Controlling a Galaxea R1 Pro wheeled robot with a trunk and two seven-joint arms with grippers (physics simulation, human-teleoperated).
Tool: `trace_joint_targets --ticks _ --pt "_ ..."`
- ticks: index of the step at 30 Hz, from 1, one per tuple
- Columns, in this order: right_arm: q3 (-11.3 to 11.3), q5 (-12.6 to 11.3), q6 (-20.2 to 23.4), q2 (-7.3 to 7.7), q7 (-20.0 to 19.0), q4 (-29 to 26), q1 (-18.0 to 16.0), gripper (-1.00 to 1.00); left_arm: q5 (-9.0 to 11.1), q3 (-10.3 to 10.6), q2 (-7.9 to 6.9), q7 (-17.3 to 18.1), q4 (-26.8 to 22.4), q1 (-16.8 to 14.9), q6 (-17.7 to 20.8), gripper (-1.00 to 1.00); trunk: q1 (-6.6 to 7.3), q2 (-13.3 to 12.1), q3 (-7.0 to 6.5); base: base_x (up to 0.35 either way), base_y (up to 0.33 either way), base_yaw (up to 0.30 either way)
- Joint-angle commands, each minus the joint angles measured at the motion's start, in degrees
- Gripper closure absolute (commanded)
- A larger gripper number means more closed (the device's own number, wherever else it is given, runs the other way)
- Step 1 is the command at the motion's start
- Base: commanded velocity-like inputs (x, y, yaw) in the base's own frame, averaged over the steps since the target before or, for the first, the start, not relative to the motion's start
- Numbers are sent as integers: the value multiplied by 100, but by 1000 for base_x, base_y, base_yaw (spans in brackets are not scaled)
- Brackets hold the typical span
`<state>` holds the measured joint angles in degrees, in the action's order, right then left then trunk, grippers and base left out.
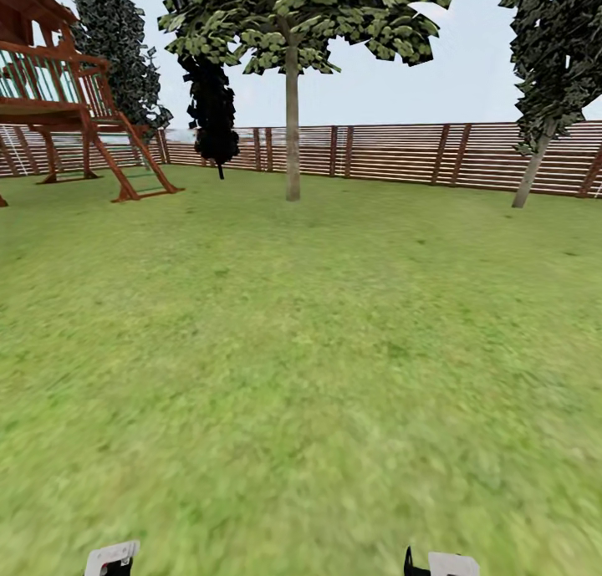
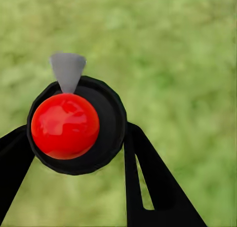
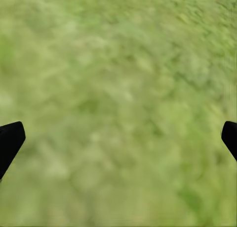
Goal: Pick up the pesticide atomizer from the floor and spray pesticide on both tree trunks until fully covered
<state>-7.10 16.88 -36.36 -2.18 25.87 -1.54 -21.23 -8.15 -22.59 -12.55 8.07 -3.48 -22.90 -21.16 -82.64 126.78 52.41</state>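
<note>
Already the left gripper (image 2: 79,138) is clamped on the pesticide atomizer (image 2: 74,125), while the right gripper (image 3: 118,138) hangs wide open and empty over the lawn (image 1: 301,350). Both trees (image 1: 292,124) stand far off near the fence (image 1: 385,154); spraying from here would likely miss the trunks.

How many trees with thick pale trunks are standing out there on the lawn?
2: one tree stands mid-lawn before the fence; another tree leans at the right by the fence. More may stand outside the picture.
</note>
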Motion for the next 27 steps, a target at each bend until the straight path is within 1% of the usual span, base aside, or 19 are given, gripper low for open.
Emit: trace_joint_targets --ticks 1,27 --pt "-46 61 -11 -3 26 4 -3 -100 -55 -53 -2 19 5 -4 -19 100 -3 2 5 338 0 0" --pt "-46 61 -11 -2 29 4 -3 -100 -55 -53 2 19 5 -4 -19 100 -3 2 5 338 0 0"
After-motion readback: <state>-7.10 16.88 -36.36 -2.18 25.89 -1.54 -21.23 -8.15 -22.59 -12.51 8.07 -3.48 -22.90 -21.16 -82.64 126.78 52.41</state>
